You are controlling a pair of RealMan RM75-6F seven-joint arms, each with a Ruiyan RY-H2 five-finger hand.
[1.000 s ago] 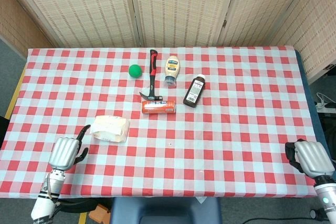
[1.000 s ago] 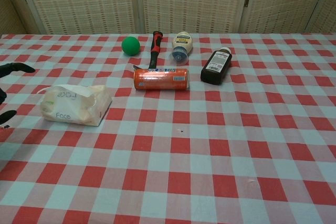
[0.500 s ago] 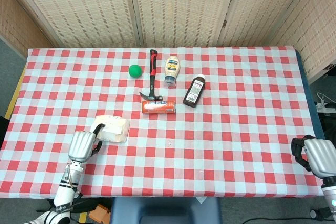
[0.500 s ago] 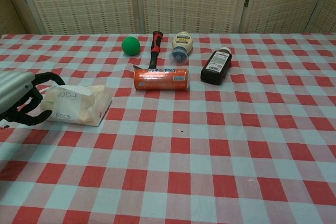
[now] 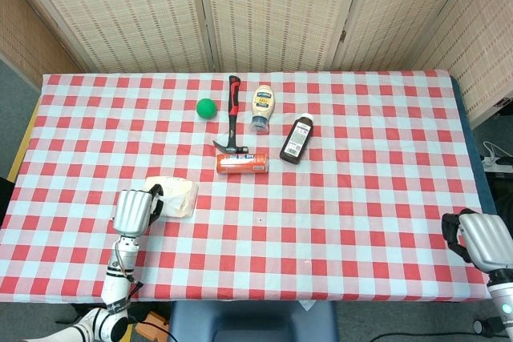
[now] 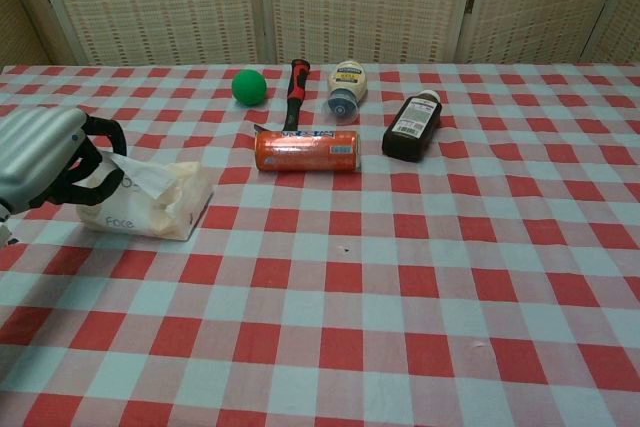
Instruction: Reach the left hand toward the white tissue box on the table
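Observation:
The white tissue box (image 5: 179, 197) lies on the checked table at the front left, a soft pack with "Face" printed on it (image 6: 152, 203). My left hand (image 5: 135, 210) is at the pack's left end, its dark fingertips bent over that end and touching or nearly touching it (image 6: 42, 155). It grips a tissue sticking out of the pack, between the thumb and the fingers. My right hand (image 5: 481, 239) hangs off the table's front right corner, holding nothing; only the head view shows it.
Behind the pack lie an orange can (image 5: 242, 162), a red-and-black hammer (image 5: 233, 114), a green ball (image 5: 207, 106), a mayonnaise bottle (image 5: 263, 106) and a dark bottle (image 5: 296, 138). The table's front edge (image 5: 264, 300) runs just behind my left wrist.
My left hand has moved right and forward from the table's left front onto the left end of the tissue box. The right hand has barely shifted.

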